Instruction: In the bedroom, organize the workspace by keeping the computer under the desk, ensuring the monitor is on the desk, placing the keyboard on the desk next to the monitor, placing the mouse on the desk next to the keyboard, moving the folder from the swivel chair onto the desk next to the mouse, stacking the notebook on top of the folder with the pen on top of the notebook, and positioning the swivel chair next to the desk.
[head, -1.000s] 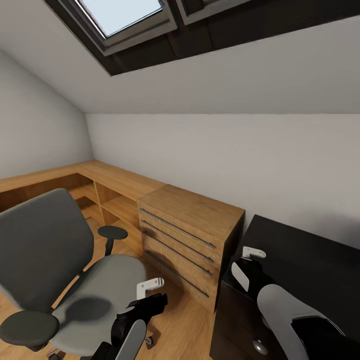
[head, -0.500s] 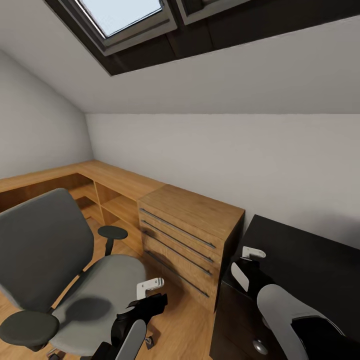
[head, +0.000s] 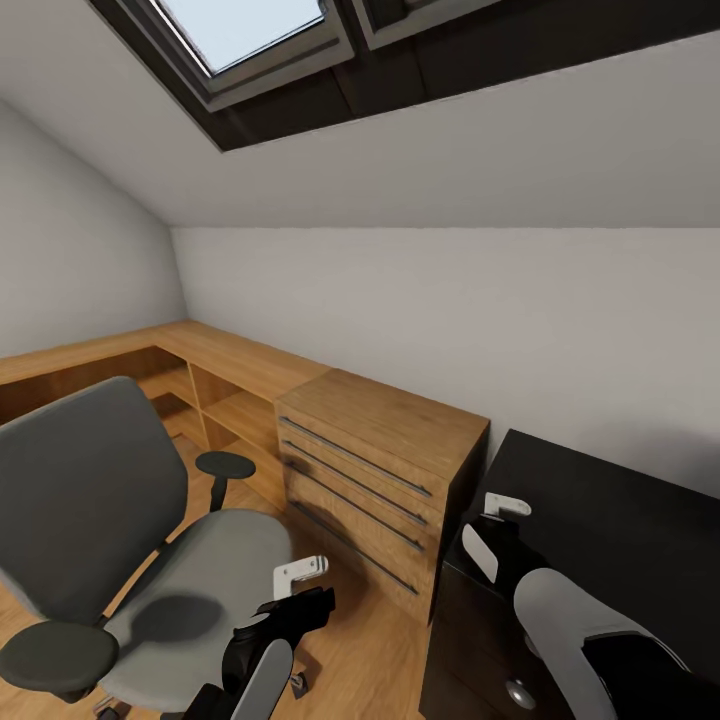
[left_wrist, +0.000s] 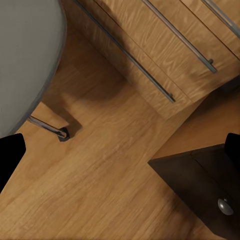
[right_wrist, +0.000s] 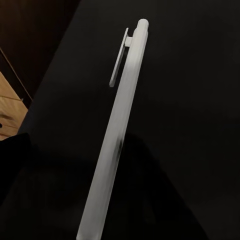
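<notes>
The swivel chair (head: 150, 560), grey with black armrests, stands at the left, and its seat is bare where it shows. My left gripper (head: 300, 592) hangs open by the seat's front edge, over the wood floor (left_wrist: 100, 175). In the right wrist view the pale pen (right_wrist: 117, 130) lies on a black top, close between the fingers of my open right gripper (right_wrist: 120, 150). In the head view that gripper (head: 497, 530) hovers low over the black cabinet's top (head: 600, 510). The desk, computer, monitor, keyboard, mouse, folder and notebook are out of view.
A light wooden drawer unit (head: 380, 470) stands between the chair and the black cabinet with a round silver knob (head: 520, 692). Low wooden shelving (head: 200, 390) runs along the left wall under the sloped ceiling and skylight (head: 250, 30). A chair castor (left_wrist: 62, 133) is near the drawers.
</notes>
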